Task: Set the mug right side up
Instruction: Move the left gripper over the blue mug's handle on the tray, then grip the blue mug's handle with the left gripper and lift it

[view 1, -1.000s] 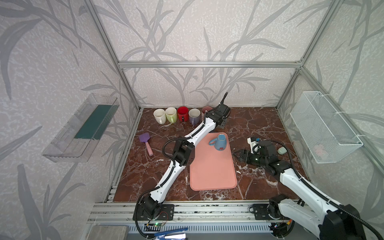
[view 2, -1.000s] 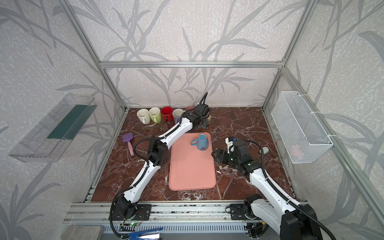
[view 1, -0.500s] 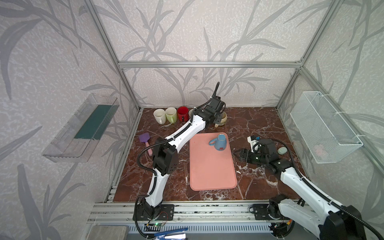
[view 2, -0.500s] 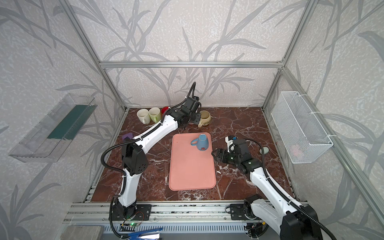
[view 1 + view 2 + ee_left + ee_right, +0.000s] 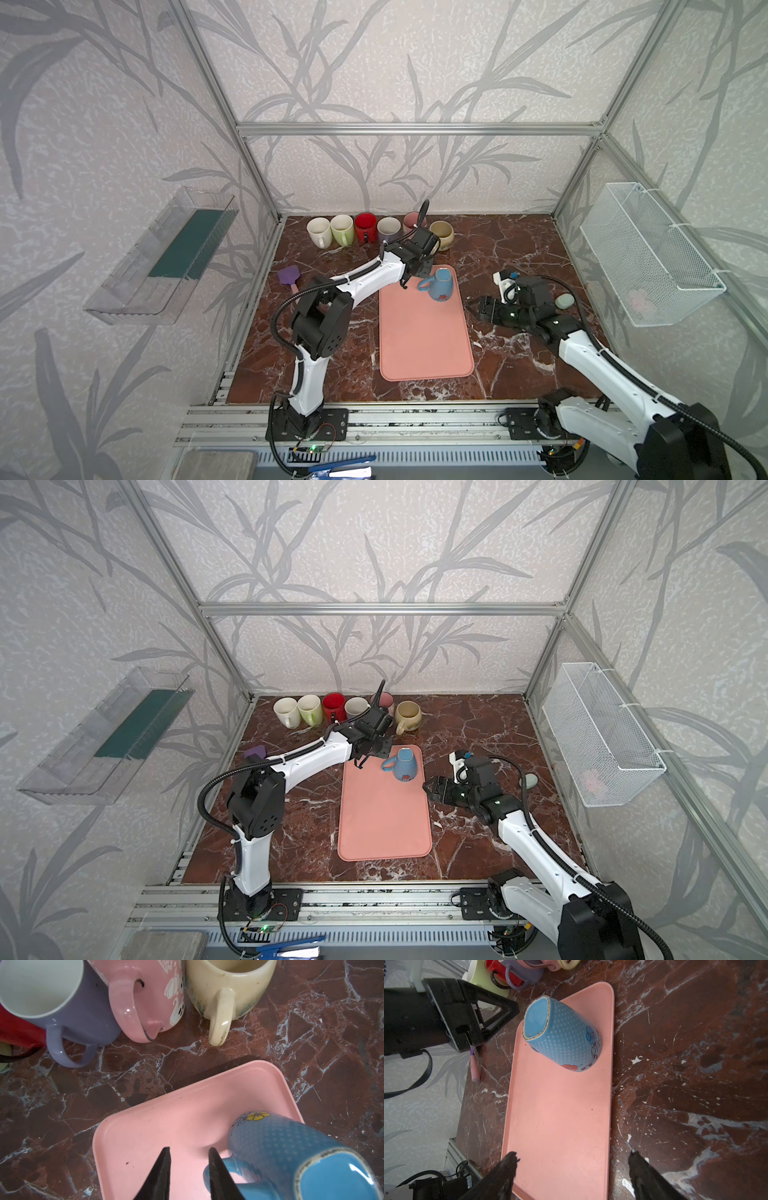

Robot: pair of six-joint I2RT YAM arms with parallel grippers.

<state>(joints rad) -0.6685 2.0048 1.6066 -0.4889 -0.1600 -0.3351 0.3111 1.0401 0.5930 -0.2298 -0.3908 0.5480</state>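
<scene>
L wrist cam only: L fingers (image 5: 162, 1167) narrowly parted, empty; one overlaps handle (image 5: 253, 1187) of upside-down blue mug (image 5: 280, 1147), just beside them on pink tray (image 5: 155, 1126); R fingers (image 5: 506, 1169) spread wide, empty, mug well ahead; 0.5 s ago L fingers were at back-row mugs (image 5: 341, 230).

Top views: high at the front, looking down on the whole counter (image 5: 519, 249); nearly equal.
Left wrist: close over the pink tray (image 5: 166, 1115), facing the row of mugs (image 5: 226, 987).
Right wrist: low, looking along the tray at the blue mug (image 5: 562, 1039).
Shared: tray and blue mug.

Mug (image 5: 441, 286) sits on tray (image 5: 424, 340), mug row (image 5: 365, 226) behind.
</scene>
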